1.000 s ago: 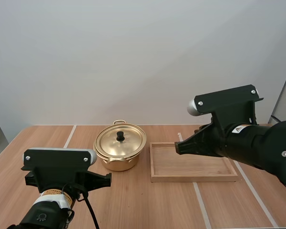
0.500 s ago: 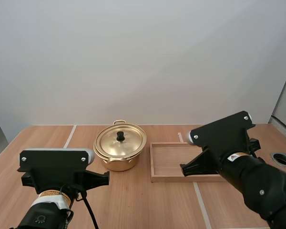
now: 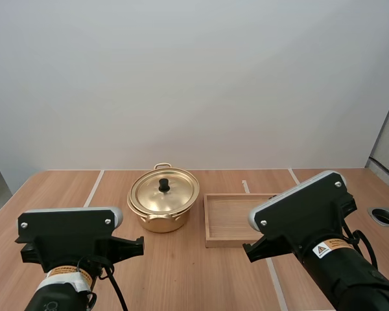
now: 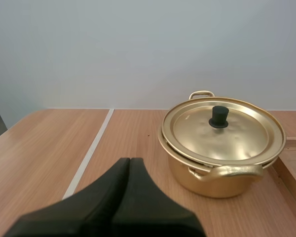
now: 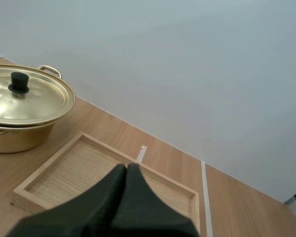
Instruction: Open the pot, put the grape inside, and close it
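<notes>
- My left gripper: fingers pressed together into one wedge, holding nothing.
- My right gripper: likewise closed and unloaded, above the near side of the wooden tray.
- The pot stands on the table just left of the tray, with its lid seated.
- The lid's knob stands upright, ahead and to the right of the left gripper. I judge the left arm to be nearer for the lift.

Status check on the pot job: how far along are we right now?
Done: the lid sits closed on the pot. In hand: nothing; the left gripper and right gripper are both shut on nothing, apart from the pot. Left: unclear. The lid hides the inside, so I cannot tell whether the grape is in there. If it is, the job looks finished; if not, every step remains.
</notes>
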Controlling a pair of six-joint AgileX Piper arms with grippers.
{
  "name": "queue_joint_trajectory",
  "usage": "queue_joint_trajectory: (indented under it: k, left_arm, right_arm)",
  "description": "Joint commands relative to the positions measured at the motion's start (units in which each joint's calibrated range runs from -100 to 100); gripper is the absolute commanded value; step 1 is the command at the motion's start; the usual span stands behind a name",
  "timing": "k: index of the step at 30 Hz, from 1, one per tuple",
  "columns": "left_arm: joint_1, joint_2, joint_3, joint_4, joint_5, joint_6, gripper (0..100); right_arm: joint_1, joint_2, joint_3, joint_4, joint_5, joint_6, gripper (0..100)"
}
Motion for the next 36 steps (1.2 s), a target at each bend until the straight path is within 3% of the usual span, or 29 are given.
queue_joint_trajectory:
  k: [1,5,9,12,16,25,36]
  left_arm:
    - [0.01,-0.3,0.0,-1.0,0.2,-0.2,0]
    - [0.01,-0.3,0.0,-0.9,-0.3,-0.2,0]
    - [0.01,-0.3,0.0,-3.4,-3.8,0.5,0]
    - [0.08,-0.3,0.0,-8.7,-0.6,8.5,0]
    - [0.08,-0.3,0.0,-12.0,-0.4,15.0,0]
    - [0.08,-0.3,0.0,-11.5,-1.0,15.0,0]
    - [0.08,-0.3,0.0,-11.5,-1.0,15.0,0]
  right_arm:
    - [0.2,-0.6,0.3,-0.7,-0.7,-0.1,0]
    - [0.2,-1.8,0.3,-2.3,0.3,4.4,0]
    - [0.2,-2.1,2.3,-13.7,-3.4,24.1,0]
    - [0.2,-2.8,4.9,-18.8,-5.9,31.0,0]
    - [0.2,-3.7,7.9,-19.3,-6.5,31.4,0]
    - [0.2,-3.7,7.9,-19.3,1.9,35.4,0]
    - [0.2,-3.7,7.9,-19.3,2.6,37.4,0]
